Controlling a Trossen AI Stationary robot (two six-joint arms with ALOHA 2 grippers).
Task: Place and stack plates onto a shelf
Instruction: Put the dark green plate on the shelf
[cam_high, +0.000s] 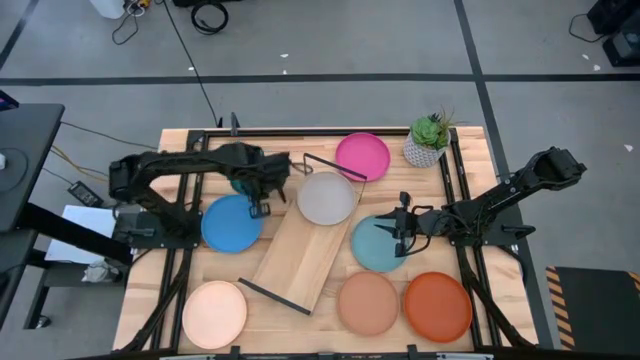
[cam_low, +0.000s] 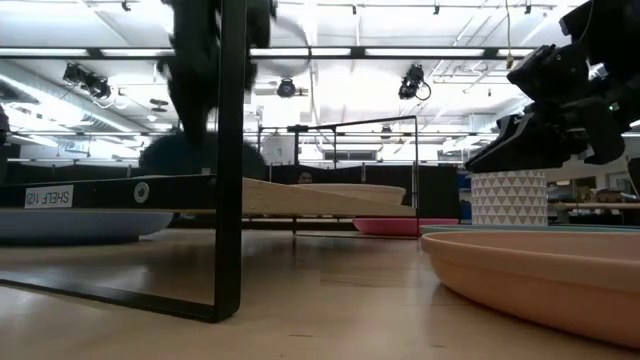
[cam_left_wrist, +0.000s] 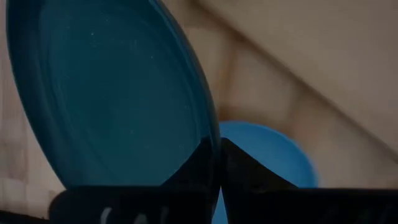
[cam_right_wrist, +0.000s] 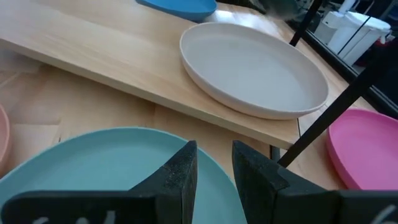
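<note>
- The left gripper (cam_high: 262, 190) is seen above the table (cam_high: 470, 150), beside the shelf's far end; its fingers (cam_left_wrist: 205, 163) are clamped on the rim of the dark teal plate (cam_left_wrist: 112, 93), which is held tilted and clear of the surface.
- The bright blue plate (cam_high: 231, 223) is found on the table just below it, beside the shelf (cam_high: 305, 255).
- The grey-beige plate (cam_high: 326, 198) is seated on the shelf's far end.
- The right gripper (cam_high: 400, 228) is positioned at the rim of the light blue plate (cam_high: 375, 245), its fingers (cam_right_wrist: 180, 171) narrowly parted, with nothing held.
- The magenta (cam_high: 362, 156), tan (cam_high: 367, 303), orange-red (cam_high: 437, 306) and pale cream (cam_high: 214, 314) plates are noted lying on the table.
</note>
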